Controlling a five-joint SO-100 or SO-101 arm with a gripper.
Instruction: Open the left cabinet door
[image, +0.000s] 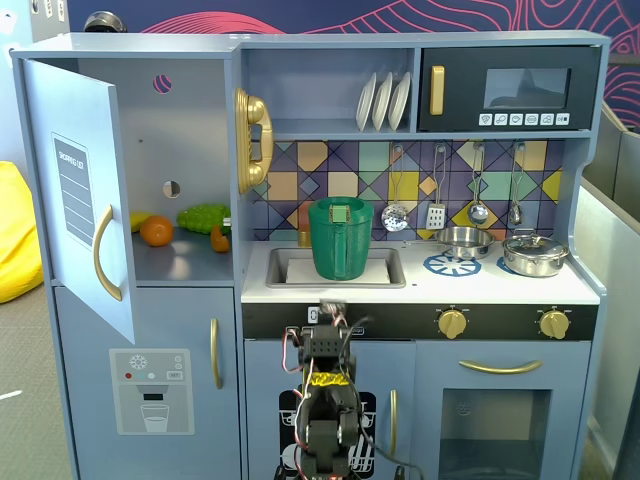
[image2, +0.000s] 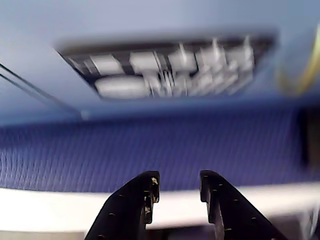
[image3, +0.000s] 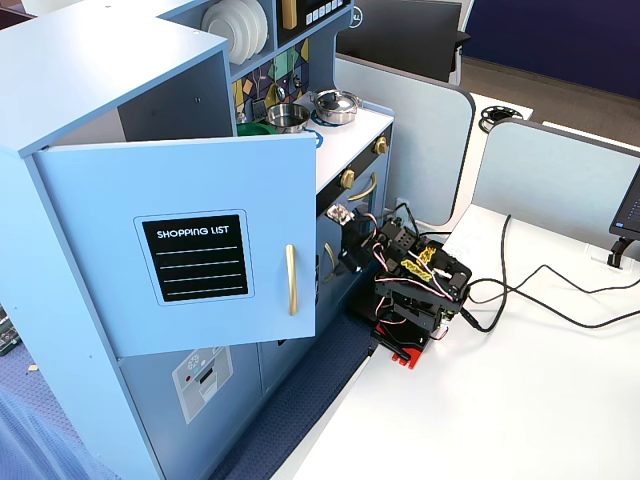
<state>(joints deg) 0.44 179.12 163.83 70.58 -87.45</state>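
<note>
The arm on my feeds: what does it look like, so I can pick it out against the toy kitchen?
The arm is black, built of boxy segments, with yellow tape around one link and thin red, white and black wires looping along it. It sits on a red base. In the wrist view the gripper shows two black plastic fingers dotted with small holes.

Black arm (image3: 410, 280), red base, yellow cable ties, red-white-black wires, black studded claw (image2: 177, 192)

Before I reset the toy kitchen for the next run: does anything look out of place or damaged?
Nothing looks damaged or spilled. The left cabinet door stands swung wide open, showing toy food on its shelf. The gripper is open, empty and folded low by the oven front.
</note>
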